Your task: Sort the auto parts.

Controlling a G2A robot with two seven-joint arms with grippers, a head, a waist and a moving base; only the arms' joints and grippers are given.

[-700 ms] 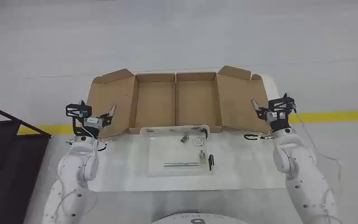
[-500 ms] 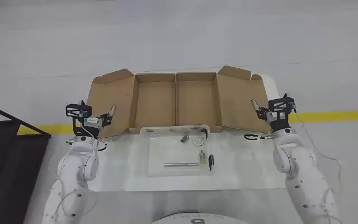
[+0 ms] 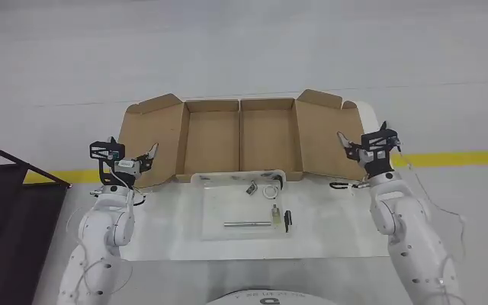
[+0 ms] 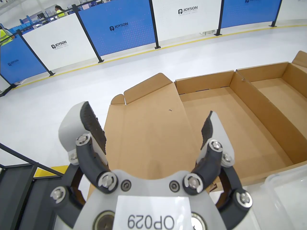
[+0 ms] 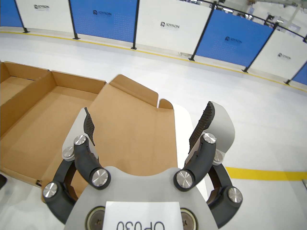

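Observation:
A clear plastic tray (image 3: 210, 229) at the table's middle holds several auto parts: a long metal rod (image 3: 245, 224), a small black piece (image 3: 287, 220), a white ring (image 3: 270, 191) and a small metal clip (image 3: 249, 187). Behind it lies an open cardboard box (image 3: 240, 141) with two compartments, both bare. My left gripper (image 3: 134, 158) (image 4: 150, 118) stands open over the box's left flap, holding nothing. My right gripper (image 3: 359, 143) (image 5: 150, 118) stands open over the right flap, also holding nothing.
The box's flaps (image 4: 146, 120) (image 5: 134, 125) spread flat to both sides. A corner of the clear tray (image 4: 287, 187) shows in the left wrist view. A black frame (image 3: 23, 171) stands off the table's left side. A yellow floor line (image 3: 450, 158) runs past the right edge.
My right gripper has shifted slightly left and toward the box. The left arm and the parts have not moved.

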